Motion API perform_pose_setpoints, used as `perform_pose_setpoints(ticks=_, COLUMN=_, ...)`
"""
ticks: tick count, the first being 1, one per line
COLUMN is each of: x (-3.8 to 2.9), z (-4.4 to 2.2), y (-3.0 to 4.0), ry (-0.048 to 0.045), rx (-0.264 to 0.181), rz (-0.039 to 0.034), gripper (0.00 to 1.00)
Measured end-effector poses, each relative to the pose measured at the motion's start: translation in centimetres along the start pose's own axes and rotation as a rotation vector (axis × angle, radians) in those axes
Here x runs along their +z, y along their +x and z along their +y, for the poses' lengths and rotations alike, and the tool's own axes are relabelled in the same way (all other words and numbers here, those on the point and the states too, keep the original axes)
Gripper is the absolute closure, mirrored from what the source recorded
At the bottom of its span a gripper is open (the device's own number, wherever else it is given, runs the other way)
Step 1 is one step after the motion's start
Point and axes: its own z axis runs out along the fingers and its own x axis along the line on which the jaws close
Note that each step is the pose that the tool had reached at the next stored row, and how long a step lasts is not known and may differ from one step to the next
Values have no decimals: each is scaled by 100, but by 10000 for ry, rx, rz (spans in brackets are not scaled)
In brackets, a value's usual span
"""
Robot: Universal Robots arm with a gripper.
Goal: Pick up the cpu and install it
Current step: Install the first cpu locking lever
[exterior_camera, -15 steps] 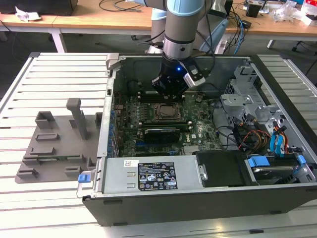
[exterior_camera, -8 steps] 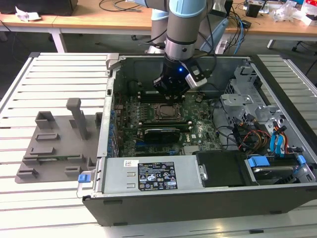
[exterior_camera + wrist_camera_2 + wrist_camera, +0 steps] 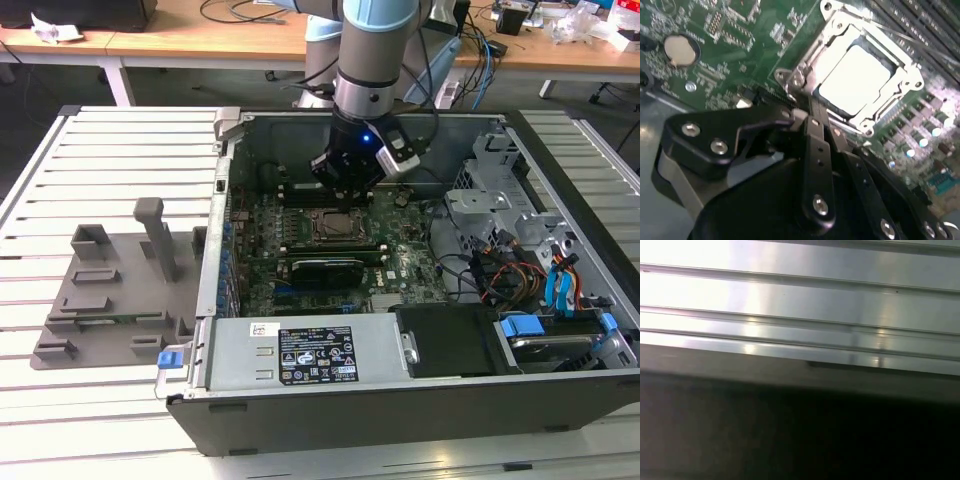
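The cpu [image 3: 852, 80], a small square chip with a bright silvery top, lies flat inside the metal-edged socket frame [image 3: 796, 79] on the green motherboard. In the second wrist view my gripper [image 3: 822, 125] stands just beside one edge of the socket, its black fingers drawn together with nothing between them. In the exterior view the gripper [image 3: 347, 205] hangs low inside the open computer case, right over the socket [image 3: 330, 222].
The case walls [image 3: 215, 230] surround the board. A drive cage with cables [image 3: 500, 230] fills the exterior view's right. A black card [image 3: 325, 268] lies near the socket. A grey fixture tray [image 3: 110, 290] sits on the slatted table [image 3: 800, 295]. A coin battery [image 3: 681, 50] is on the board.
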Motion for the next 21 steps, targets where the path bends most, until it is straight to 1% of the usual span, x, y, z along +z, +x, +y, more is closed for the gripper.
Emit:
perform_pose_setpoints(ticks=3, x=-8, z=-17, y=2, ry=1, rx=1, rz=-5, gripper=89)
perform_pose_setpoints(ticks=15, x=-6, z=-155, y=16, ry=6, rx=1, rz=-11, gripper=89)
perform_pose_setpoints(ticks=18, x=-7, z=-172, y=18, ry=11, rx=2, rz=-11, gripper=89)
perform_pose_setpoints(ticks=21, x=-43, z=-180, y=20, ry=27, rx=3, rz=-20, gripper=89)
